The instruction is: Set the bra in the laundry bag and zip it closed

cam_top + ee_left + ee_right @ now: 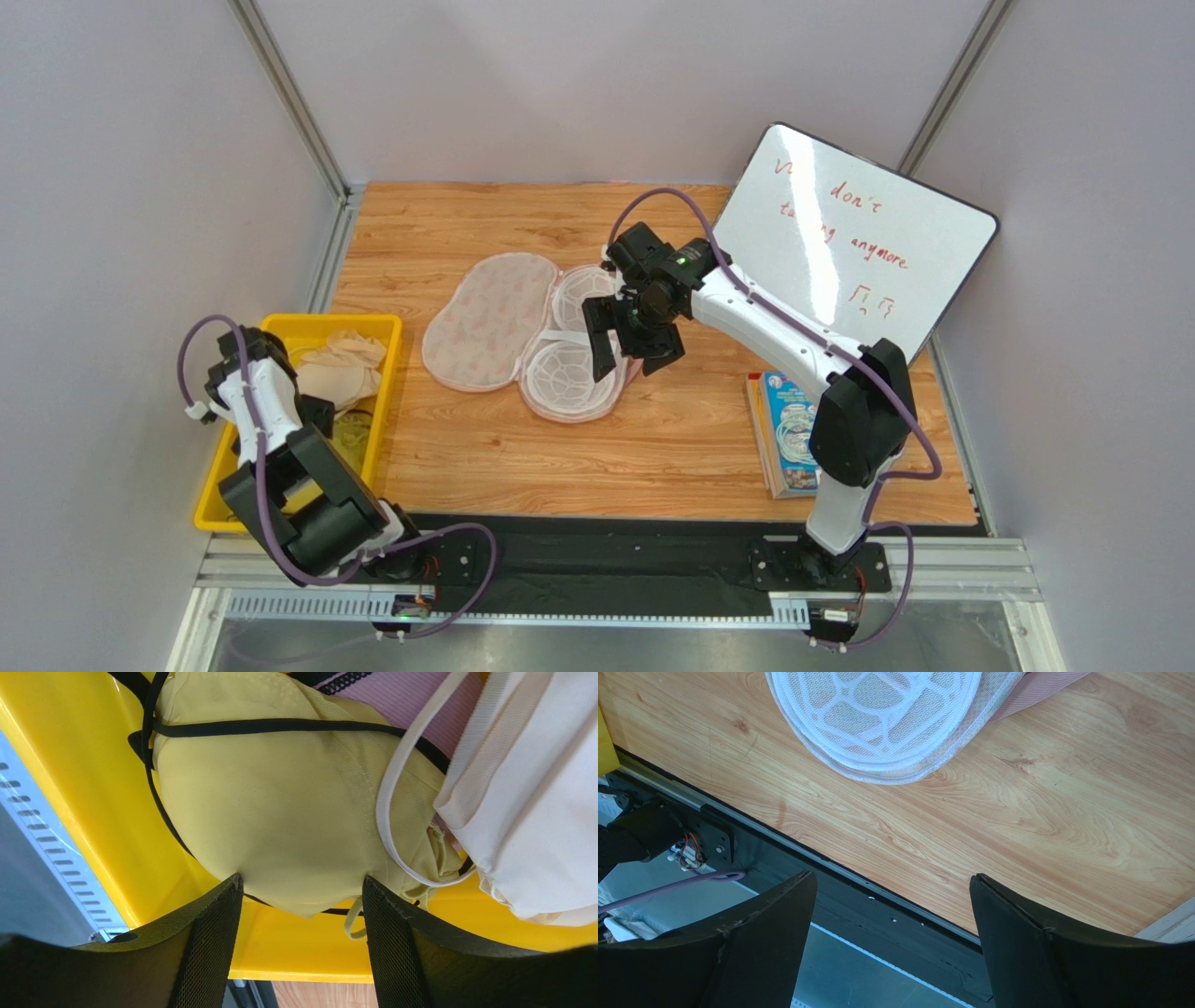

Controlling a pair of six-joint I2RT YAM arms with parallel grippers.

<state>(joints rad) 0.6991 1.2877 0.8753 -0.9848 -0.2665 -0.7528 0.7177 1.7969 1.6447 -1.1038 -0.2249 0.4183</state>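
Observation:
The laundry bag (484, 319) lies open in the middle of the table, its beige leaf-print half on the left and its white mesh dome half (572, 375) on the right. The mesh dome (878, 714) fills the top of the right wrist view. My right gripper (629, 350) hovers open and empty over the bag's right edge. My left gripper (302, 889) is open low inside the yellow bin, its fingertips (224, 889) against a yellow garment (281, 812). That garment is a bra, its cup in plain view between the fingers, with a thin black strap across its front and a strip of pink fabric (414, 696) behind it.
The yellow bin (302, 329) at the left edge holds pale beige garments (344, 364) and a white one (533, 798). A whiteboard (842, 238) leans at the back right. A book (788, 427) lies by the right arm.

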